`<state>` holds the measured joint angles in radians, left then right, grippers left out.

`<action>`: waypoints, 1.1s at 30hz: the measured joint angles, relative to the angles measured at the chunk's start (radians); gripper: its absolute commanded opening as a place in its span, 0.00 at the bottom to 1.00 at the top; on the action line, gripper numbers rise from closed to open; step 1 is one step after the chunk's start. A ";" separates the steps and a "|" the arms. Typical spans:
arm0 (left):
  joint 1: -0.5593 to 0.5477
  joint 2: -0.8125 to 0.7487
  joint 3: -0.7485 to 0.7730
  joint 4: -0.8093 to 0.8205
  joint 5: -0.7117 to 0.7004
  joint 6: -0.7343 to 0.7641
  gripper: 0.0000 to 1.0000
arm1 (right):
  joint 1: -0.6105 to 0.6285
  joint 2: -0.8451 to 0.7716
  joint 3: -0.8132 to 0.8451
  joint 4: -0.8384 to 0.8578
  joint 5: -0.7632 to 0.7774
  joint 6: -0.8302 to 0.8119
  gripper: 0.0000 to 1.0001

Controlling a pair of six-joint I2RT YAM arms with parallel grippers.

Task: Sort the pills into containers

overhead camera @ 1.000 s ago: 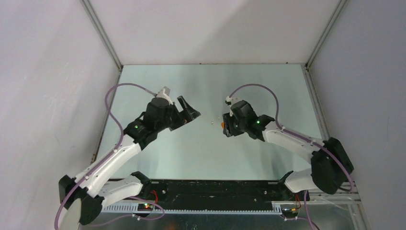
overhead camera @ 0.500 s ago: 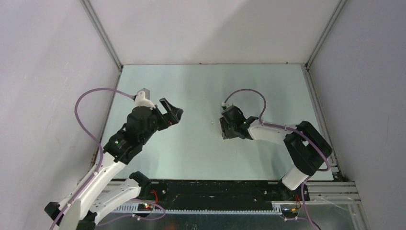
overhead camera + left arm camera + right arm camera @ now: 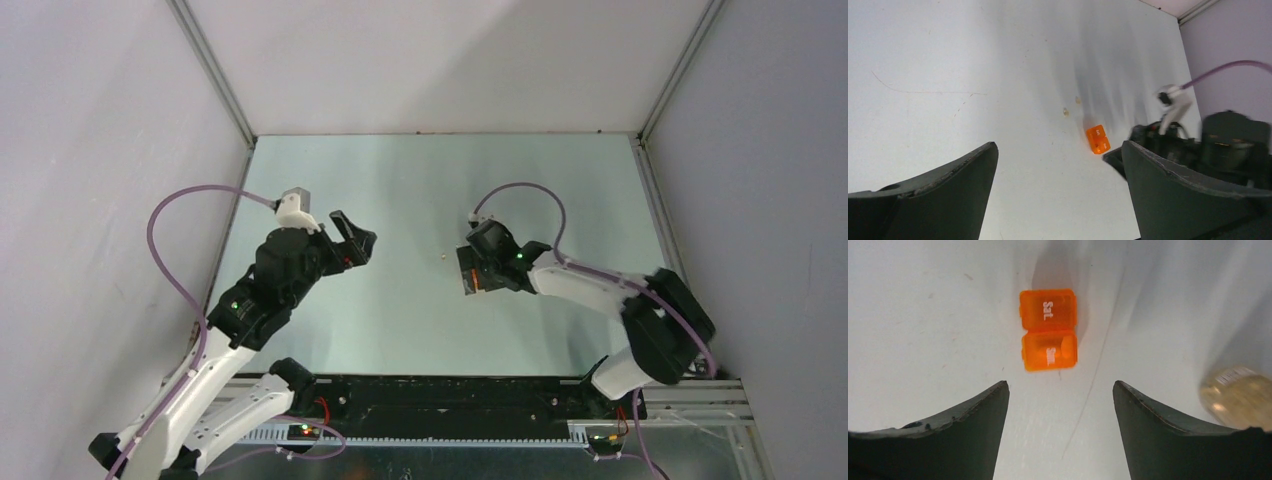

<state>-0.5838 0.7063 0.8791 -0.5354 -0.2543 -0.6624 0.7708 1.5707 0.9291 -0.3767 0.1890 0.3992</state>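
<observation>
The orange box [image 3: 1049, 330] lies flat on the table, two joined compartments marked "Sat" and "Sun", with a pale shape inside the "Sun" one. My right gripper [image 3: 1061, 387] is open just short of it, empty. The tan vial [image 3: 1238, 397] stands to the right of the right finger. In the left wrist view the box [image 3: 1098, 139] lies beside the right arm, with two pills [image 3: 1065, 111] on the table behind it. My left gripper [image 3: 1059, 150] is open and empty, well to the left [image 3: 350, 240]. In the top view my right gripper [image 3: 468, 272] covers the box, and one pill [image 3: 444, 257] shows.
Grey walls and metal frame rails [image 3: 215, 80] close the table on three sides. The purple cable [image 3: 520, 190] loops above the right wrist. A black rail [image 3: 450, 395] runs along the near edge between the arm bases.
My left arm has drawn back to the left, away from the centre. My right gripper has set down and let go of the orange box, which it held a second ago; its elbow shifted.
</observation>
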 measured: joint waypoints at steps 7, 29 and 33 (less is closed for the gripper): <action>0.000 0.006 0.070 -0.052 -0.011 0.064 0.99 | -0.035 -0.401 0.007 -0.138 0.076 0.000 0.79; 0.002 0.160 -0.072 0.087 0.261 -0.071 0.86 | -0.196 -0.064 0.008 -0.020 -0.369 0.036 0.56; 0.002 0.224 -0.125 0.167 0.356 -0.124 0.84 | -0.226 0.016 0.008 0.024 -0.430 0.038 0.52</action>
<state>-0.5819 0.9302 0.7540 -0.3683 0.1017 -0.7864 0.5449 1.5864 0.9375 -0.3531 -0.2405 0.4374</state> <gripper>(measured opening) 0.857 0.551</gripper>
